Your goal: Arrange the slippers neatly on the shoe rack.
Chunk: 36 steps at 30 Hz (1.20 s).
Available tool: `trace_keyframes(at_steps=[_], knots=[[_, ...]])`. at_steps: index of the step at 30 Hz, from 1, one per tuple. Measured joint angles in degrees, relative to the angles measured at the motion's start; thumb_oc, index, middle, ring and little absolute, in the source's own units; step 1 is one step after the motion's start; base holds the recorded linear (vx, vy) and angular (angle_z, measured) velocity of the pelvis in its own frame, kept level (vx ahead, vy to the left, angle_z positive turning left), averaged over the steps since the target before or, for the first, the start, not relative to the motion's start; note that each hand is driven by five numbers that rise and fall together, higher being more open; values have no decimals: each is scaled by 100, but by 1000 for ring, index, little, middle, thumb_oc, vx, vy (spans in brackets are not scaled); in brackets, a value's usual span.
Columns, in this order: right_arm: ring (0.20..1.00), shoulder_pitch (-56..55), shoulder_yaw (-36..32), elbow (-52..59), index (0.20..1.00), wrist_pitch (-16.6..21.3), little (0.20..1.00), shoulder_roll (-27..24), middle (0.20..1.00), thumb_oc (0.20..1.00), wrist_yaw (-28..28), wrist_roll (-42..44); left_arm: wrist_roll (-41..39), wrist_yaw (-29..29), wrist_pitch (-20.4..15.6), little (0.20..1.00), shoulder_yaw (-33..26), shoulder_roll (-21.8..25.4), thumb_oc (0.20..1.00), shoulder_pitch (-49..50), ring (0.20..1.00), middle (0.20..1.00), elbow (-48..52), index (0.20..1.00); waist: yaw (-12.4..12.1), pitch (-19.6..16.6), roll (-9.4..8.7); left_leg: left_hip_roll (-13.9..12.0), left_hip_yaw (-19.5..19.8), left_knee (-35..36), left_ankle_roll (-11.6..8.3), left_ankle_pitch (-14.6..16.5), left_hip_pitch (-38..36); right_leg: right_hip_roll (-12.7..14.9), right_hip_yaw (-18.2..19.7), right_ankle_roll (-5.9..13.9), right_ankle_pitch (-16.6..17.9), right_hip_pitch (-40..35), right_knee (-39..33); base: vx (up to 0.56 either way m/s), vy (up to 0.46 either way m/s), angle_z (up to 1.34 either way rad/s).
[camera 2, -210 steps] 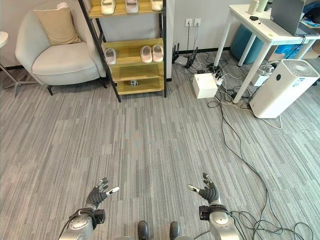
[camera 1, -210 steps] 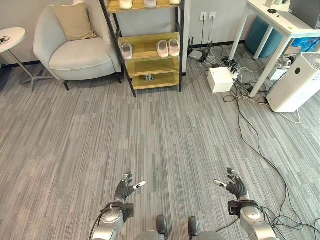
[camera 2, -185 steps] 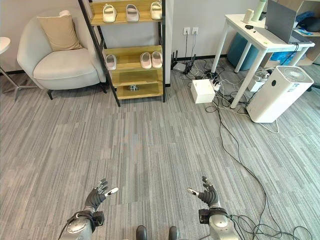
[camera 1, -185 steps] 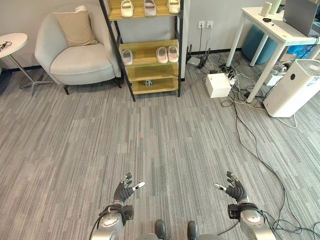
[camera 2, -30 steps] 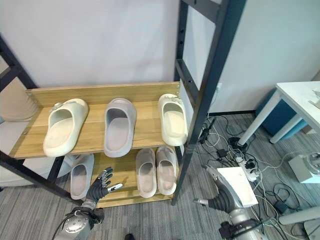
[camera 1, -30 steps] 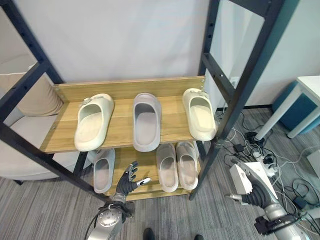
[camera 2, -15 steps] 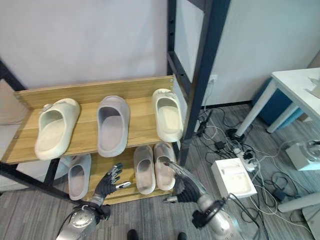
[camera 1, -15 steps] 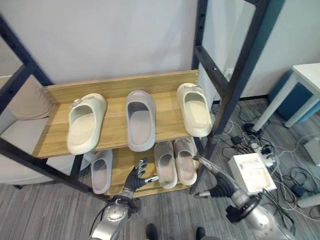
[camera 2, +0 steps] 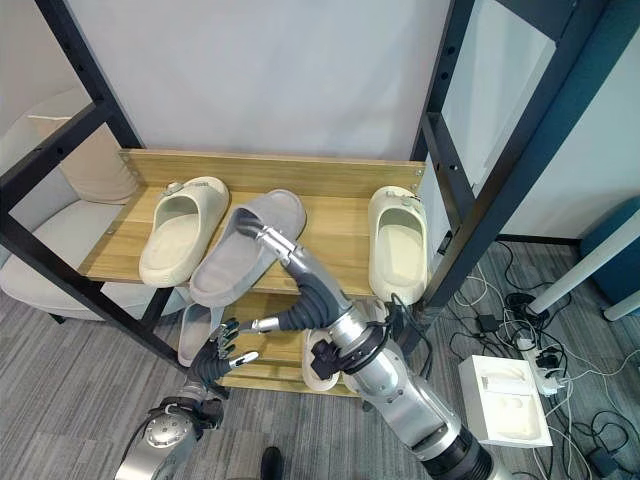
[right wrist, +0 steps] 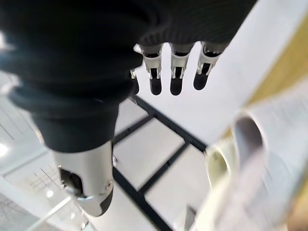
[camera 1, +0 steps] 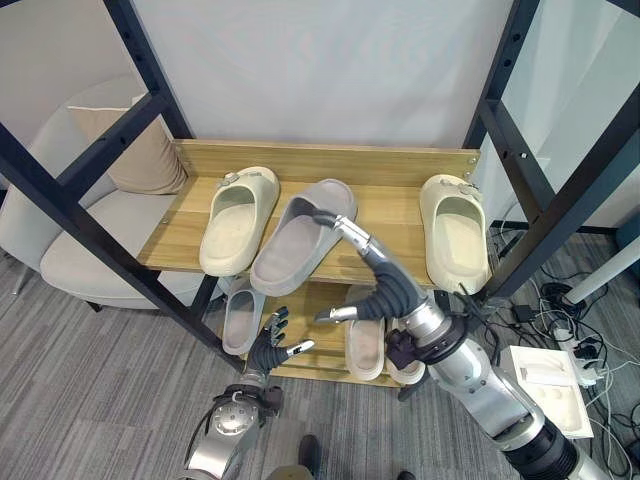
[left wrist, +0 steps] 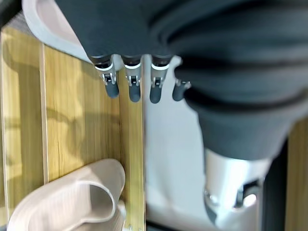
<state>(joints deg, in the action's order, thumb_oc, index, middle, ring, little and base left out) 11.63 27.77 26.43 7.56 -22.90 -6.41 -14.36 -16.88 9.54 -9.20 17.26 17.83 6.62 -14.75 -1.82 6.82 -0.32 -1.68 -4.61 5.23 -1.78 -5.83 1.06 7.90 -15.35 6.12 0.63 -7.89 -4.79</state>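
Since half a second ago, the right hand (camera 1: 385, 290) is reaching up from below the shelf to the grey slipper (camera 1: 300, 237), which is now lying skewed, heel toward the left-hand cream slipper (camera 1: 236, 217); its fingers are outstretched along the slipper's side, gripping nothing. In the left eye view, the shoe rack (camera 1: 392, 215) is carrying three slippers on its upper wooden shelf, the other cream slipper (camera 1: 456, 231) sitting far right. In the right eye view, more pale slippers (camera 2: 196, 332) are resting on the lower shelf, where the left hand (camera 2: 215, 363) is hovering, fingers spread and empty. In the left wrist view, straight fingers (left wrist: 134, 85) are hanging over wood near a pinkish slipper (left wrist: 67, 204).
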Motion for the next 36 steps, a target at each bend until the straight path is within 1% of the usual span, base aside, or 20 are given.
trace_keyframes(at_steps=[6,9,15,19,23,25,27,28,32,36], knots=[[1000,-151,-622,20,1000,-15,1000,-70,1000,1000,-441,-667,0,-2,0,1000,18,-21,1000,1,1000,1000,0,1000,29,-2,-3,-3,9,1,2,1,0,-5,-1,1,2,-1,0,0,0,0],[1000,-272,-782,100,1000,-21,1000,-66,1000,1000,-705,-1042,-1,1,0,1000,23,-33,1000,4,1000,1000,-1,1000,39,-3,-5,-3,10,1,2,1,0,-7,1,1,1,-1,0,0,0,0],[1000,-325,-801,40,1000,-74,1000,-55,1000,1000,-1198,-1863,0,119,-2,1000,73,-57,1000,1,1000,1000,-7,1000,83,-11,-7,-4,10,0,2,0,-1,-11,2,0,2,-2,1,0,0,0],[1000,-94,-744,-210,1000,-206,1000,-44,1000,1000,-1310,-2057,-2,155,-6,1000,75,-58,1000,3,1000,1000,-7,1000,63,-46,-16,-5,22,0,3,-1,0,-16,-1,-1,2,-7,1,0,0,0],[1000,522,-356,-752,1000,-325,1000,84,1000,1000,-1435,-2128,-49,170,-8,1000,73,-67,1000,7,1000,1000,-13,1000,-20,-130,-14,-5,61,-1,2,-7,3,-25,-21,-1,2,-15,1,4,7,3],[1000,841,-303,-1108,1000,-441,1000,246,1000,1000,-1460,-2220,-51,170,-9,1000,73,-67,1000,16,1000,1000,-30,1000,-121,-136,-9,-4,84,0,4,-20,6,-37,-47,-2,1,-27,1,11,19,7],[1000,883,-290,-1200,1000,-457,1000,256,1000,1000,-1473,-2224,-64,170,-9,1000,69,-64,1000,30,1000,1000,-34,1000,-193,-139,-13,-2,89,0,6,-24,10,-28,-54,-2,1,-29,0,0,0,0],[1000,1061,-170,-1510,1000,-521,1000,267,1000,1000,-1496,-2227,-106,168,-9,1000,63,-60,1000,48,1000,1000,-80,1000,-215,-141,-12,1,98,0,6,-27,12,-41,-57,-2,2,-30,0,0,0,0],[1000,1105,-149,-1856,1000,-672,1000,263,1000,1000,-1495,-2274,-227,160,-9,1000,51,-66,1000,92,1000,1000,-139,1000,-313,-151,-19,7,179,0,8,-61,83,-41,-151,-3,1,-11,0,7,6,10],[1000,1098,-151,-2217,1000,-697,1000,252,1000,1000,-1505,-2276,-227,142,-10,1000,18,-67,1000,268,1000,1000,-140,1000,-421,-150,-19,19,263,0,7,-76,118,-42,-217,-4,-1,-8,0,17,7,9]])
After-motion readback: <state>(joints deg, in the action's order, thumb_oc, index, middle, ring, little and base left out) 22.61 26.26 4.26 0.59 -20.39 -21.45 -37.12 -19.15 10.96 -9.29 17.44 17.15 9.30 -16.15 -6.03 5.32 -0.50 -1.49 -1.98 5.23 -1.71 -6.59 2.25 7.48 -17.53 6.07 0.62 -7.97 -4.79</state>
